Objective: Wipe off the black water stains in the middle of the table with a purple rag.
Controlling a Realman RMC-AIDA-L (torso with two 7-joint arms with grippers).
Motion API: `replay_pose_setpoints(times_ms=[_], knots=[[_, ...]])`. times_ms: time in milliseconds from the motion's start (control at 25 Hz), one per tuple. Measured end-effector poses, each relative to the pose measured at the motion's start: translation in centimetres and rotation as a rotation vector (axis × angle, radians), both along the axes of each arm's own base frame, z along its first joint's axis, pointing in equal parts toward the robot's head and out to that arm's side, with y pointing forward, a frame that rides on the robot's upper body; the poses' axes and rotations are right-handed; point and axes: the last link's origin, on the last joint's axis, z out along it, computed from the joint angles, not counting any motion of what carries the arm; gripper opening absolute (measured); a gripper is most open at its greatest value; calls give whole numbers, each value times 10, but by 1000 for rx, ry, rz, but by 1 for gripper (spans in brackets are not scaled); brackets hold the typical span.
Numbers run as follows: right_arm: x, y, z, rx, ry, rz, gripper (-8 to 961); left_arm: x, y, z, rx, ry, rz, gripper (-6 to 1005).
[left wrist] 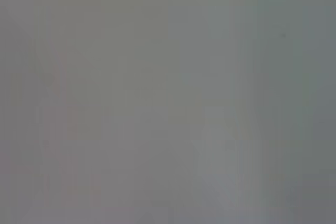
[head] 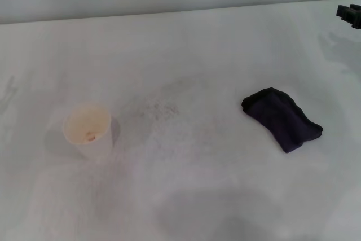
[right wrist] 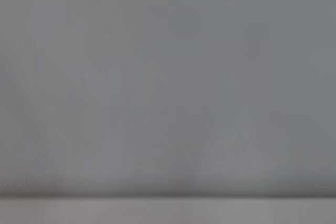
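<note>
Dark purple soft rag point(head: 282, 118) lies unheld on your wide white table point(head: 225, 196) at right, no black blot visible mid-table, so judge wiping finished; right gripper point(head: 350, 15) far right, fingers untellable.

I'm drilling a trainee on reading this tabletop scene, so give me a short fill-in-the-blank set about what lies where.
1. The purple rag lies on the robot's ____ side of the table.
2. The white paper cup stands ____, its mouth facing up.
3. Between the cup and the rag, the faint grey speckles lie nearer the ____.
4. The dark part at the table's far right edge is ____ the rag, not touching it.

Missing words: right; upright; cup; apart from
</note>
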Motion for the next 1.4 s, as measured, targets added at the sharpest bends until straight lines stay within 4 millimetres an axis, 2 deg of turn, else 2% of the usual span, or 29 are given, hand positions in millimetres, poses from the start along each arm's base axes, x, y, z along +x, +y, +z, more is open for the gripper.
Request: replay_pose_setpoints(times_ms=[160, 360, 560, 800, 960, 1080, 1400], knots=[[14, -10, -13, 147, 15, 71, 306, -6, -3, 0, 28, -43, 42, 864], [25, -23, -12, 322, -45, 99, 307, -4, 1, 2, 69, -90, 58, 864], [31, -29, -12, 392, -157, 115, 306, -3, 5, -1, 89, -138, 75, 864], [38, -29, -3, 455, -284, 93, 314, 3, 10, -7, 103, -199, 85, 864], [42, -31, 8, 526, -298, 66, 324, 8, 13, -9, 102, -207, 70, 864], [45, -33, 17, 583, -287, 39, 516, 11, 17, -9, 106, -213, 64, 864], [47, -39, 17, 591, -345, 51, 685, 20, 25, -12, 94, -220, 41, 864]])
